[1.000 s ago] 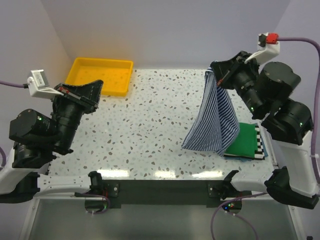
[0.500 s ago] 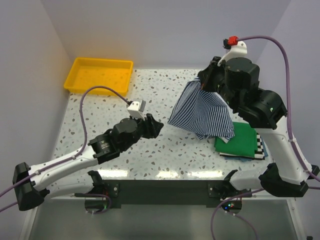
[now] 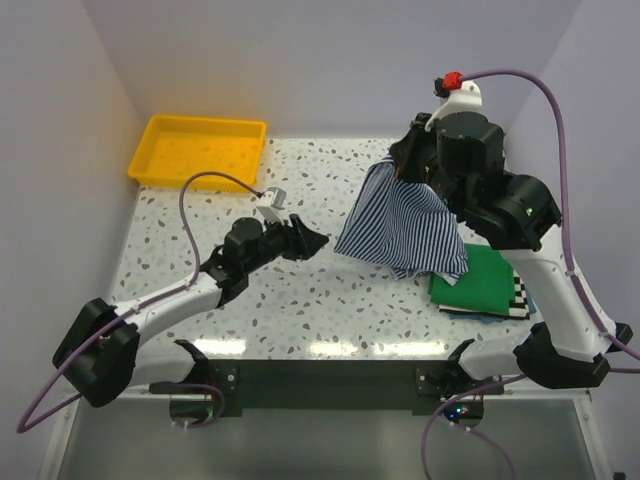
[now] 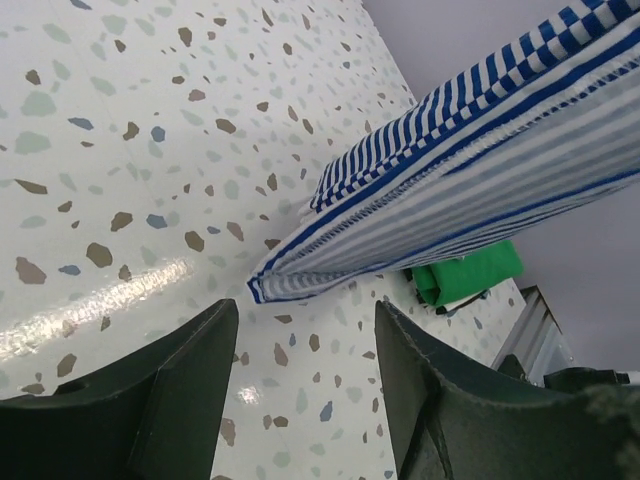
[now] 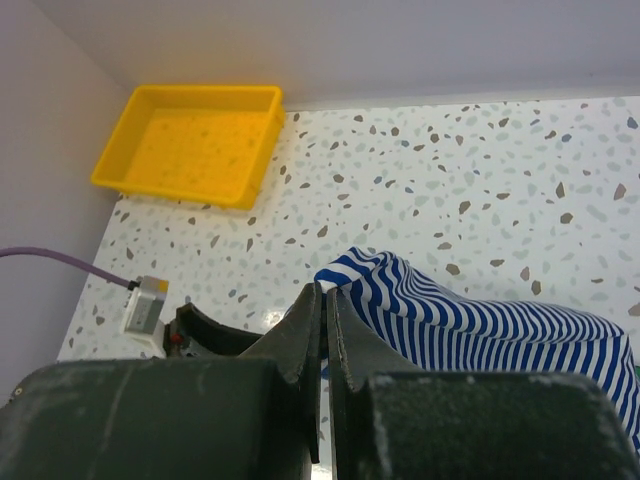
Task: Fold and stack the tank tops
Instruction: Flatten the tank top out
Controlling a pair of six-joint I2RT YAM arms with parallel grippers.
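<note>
Swung in from the table's left edge within the last second, the left gripper [image 4: 305,400] has spread its fingers [image 4: 180,390] wide, tips just short of the hanging corner of the thin blue-and-white striped cloth tank top [image 3: 405,225]. The right gripper [image 5: 322,300] pinches that top's upper edge, jaws closed on it, above the speckled table [image 3: 300,300]. Beneath its far end lies the folded bright green tank top [image 3: 485,278], atop a black-and-white striped one [image 3: 519,296] (only its edge shows). A two-handed fold looks imminent.

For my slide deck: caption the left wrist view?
Open left gripper faces a corner of the blue-and-white striped tank top.
</note>
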